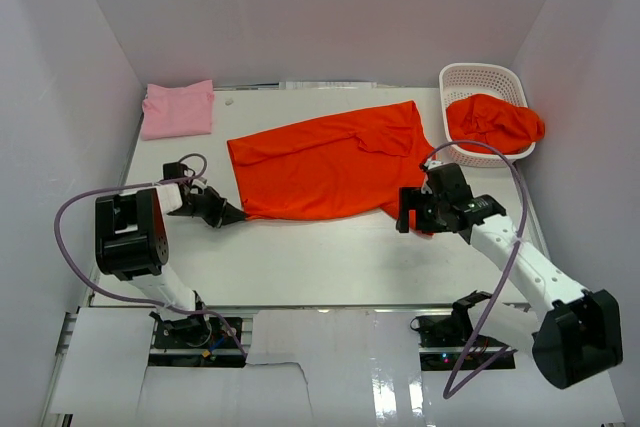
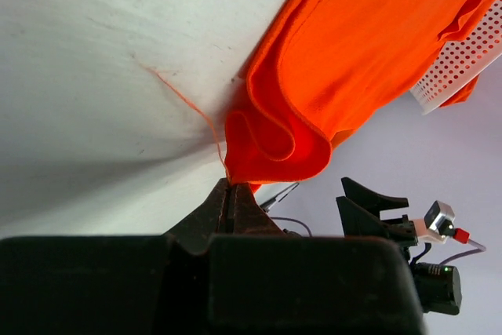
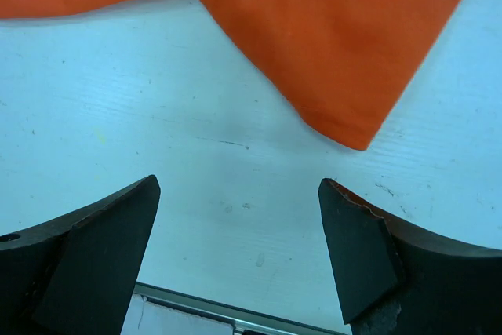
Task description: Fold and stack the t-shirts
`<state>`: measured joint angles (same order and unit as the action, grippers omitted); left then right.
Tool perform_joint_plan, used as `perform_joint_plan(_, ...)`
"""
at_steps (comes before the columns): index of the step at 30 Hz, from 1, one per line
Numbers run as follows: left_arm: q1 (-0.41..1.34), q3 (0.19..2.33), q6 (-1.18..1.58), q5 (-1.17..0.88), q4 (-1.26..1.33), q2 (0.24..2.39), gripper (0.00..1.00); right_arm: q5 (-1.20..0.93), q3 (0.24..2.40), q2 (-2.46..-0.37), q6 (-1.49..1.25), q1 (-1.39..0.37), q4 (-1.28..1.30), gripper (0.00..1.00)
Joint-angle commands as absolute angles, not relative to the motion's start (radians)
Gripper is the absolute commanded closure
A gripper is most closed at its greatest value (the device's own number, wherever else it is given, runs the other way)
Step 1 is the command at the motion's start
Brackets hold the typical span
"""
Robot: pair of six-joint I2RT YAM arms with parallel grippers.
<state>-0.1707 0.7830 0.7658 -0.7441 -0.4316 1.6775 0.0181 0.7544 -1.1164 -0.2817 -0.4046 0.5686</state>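
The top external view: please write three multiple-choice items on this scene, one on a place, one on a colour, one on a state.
1. Where on the white table does the folded light pink cloth t-shirt lie? A near right edge; B far left corner; C middle.
2. What colour is the cloth heap in the white plastic lattice basket? A orange-red; B pink; C blue.
3. How does the right pincer stand? A shut on cloth; B shut on the basket; C open, holding nothing.
B: it lies at the table's far left end. A: bright orange-red cloth fills the basket. C: its jaws stand apart over bare table, short of the spread orange-red cloth t-shirt.
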Motion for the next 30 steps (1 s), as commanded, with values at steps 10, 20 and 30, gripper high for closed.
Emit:
perform_joint_plan(10, -0.259, 0.833, 0.703, -0.769, -0.416, 1.744, 1.00, -0.182, 0.661, -1.003, -0.387, -0.157, 0.655, 0.17)
perform_joint_plan(20, -0.290, 0.839, 0.712, -0.764, -0.388, 1.764, 1.00, -0.469, 0.465, -1.012, -0.546, -0.022, 0.417, 0.30)
perform_joint_plan(30, -0.290, 0.839, 0.715, -0.781, -0.371, 1.770, 1.00, -0.402, 0.336, -0.896, -0.683, 0.040, 0.311, 0.50)
